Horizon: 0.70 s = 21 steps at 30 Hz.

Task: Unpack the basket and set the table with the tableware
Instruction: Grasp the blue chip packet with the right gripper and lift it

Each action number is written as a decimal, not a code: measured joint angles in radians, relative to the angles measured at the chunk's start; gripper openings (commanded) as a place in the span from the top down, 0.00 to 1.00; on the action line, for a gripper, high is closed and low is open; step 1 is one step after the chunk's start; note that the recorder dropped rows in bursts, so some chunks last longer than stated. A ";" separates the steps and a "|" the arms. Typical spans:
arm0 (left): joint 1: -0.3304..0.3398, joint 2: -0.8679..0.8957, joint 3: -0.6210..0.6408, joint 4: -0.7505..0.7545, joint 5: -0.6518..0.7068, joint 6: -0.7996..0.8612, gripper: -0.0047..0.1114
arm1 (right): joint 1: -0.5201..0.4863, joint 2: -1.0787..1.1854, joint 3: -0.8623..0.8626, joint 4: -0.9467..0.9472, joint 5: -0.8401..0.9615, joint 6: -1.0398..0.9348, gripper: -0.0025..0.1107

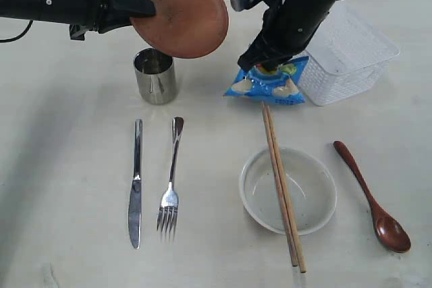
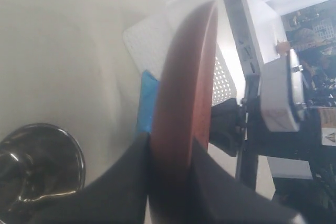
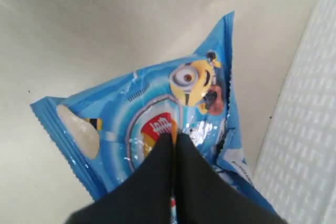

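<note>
My left gripper [image 1: 152, 10] is shut on the rim of the reddish-brown plate [image 1: 182, 11], which hangs tilted above the steel cup [image 1: 155, 75]. The left wrist view shows the plate [image 2: 186, 87] edge-on between the fingers, above the cup [image 2: 42, 166]. My right gripper [image 1: 260, 65] is shut, pinching the top of the blue snack bag [image 1: 270, 85] beside the white basket [image 1: 351, 59]. Its closed fingertips [image 3: 175, 137] press into the bag [image 3: 121, 114]. On the table lie the knife [image 1: 136, 183], fork [image 1: 171, 180], white bowl [image 1: 253, 166] with chopsticks [image 1: 282, 193] across it, and the dark red spoon [image 1: 370, 197].
The basket [image 3: 304, 129] stands at the back right, right against the bag, and nothing shows inside it. The chopsticks' far ends reach up to the bag's lower edge. Both black arms cross the back of the table [image 1: 67, 166].
</note>
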<state>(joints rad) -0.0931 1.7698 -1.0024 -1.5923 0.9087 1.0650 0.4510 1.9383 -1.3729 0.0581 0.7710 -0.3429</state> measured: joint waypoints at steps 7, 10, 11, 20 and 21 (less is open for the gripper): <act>0.000 0.000 -0.043 0.000 0.019 -0.026 0.96 | 0.000 -0.081 -0.047 -0.002 0.027 0.004 0.98; 0.000 0.000 -0.070 0.000 0.041 -0.057 0.96 | 0.000 -0.104 -0.072 -0.026 0.041 0.046 0.98; 0.000 0.000 -0.077 0.000 0.061 -0.067 0.96 | 0.000 -0.119 -0.094 -0.077 0.047 0.101 0.98; -0.125 0.000 -0.081 0.149 -0.131 -0.108 0.96 | -0.172 -0.289 -0.166 -0.253 0.114 0.285 0.98; -0.158 0.000 -0.081 0.153 -0.179 -0.108 0.96 | -0.189 -0.304 -0.166 -0.232 0.116 0.283 0.98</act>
<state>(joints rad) -0.2507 1.7698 -1.0836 -1.4392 0.7300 0.9567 0.2616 1.6339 -1.5392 -0.1740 0.8867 -0.0601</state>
